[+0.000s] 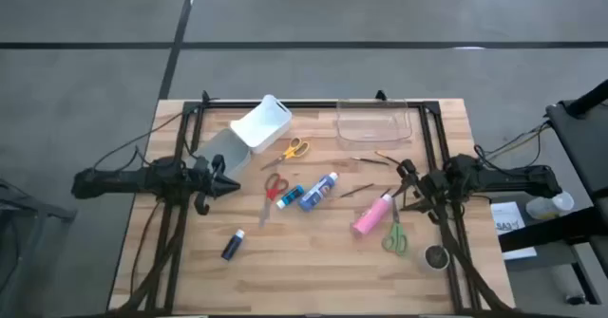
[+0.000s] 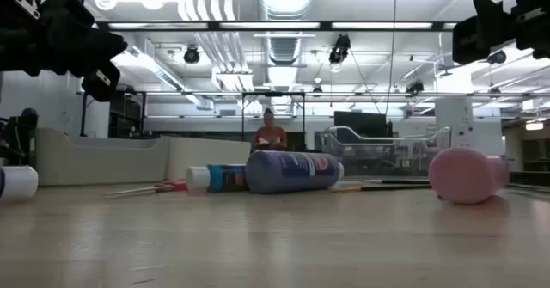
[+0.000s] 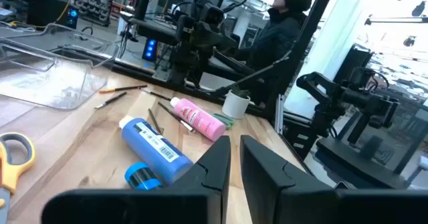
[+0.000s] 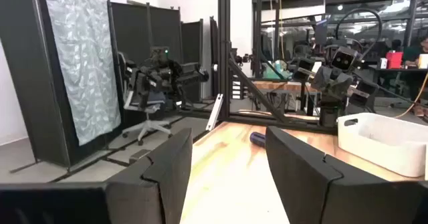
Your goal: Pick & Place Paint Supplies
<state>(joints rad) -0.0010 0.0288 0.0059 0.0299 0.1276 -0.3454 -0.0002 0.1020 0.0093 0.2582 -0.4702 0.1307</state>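
Dark arms are held level above the tabletop's side edges: the left gripper (image 1: 228, 184) nearly shut, the right gripper (image 1: 407, 187) parted, both empty. One pink bottle (image 1: 371, 215), one blue-and-white tube (image 1: 318, 192) and one dark blue bottle (image 1: 233, 245) are seen mid-tabletop.

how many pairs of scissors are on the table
3: yellow-handled scissors beside the white bin, red-handled scissors at centre, green-handled scissors beside the pink bottle.
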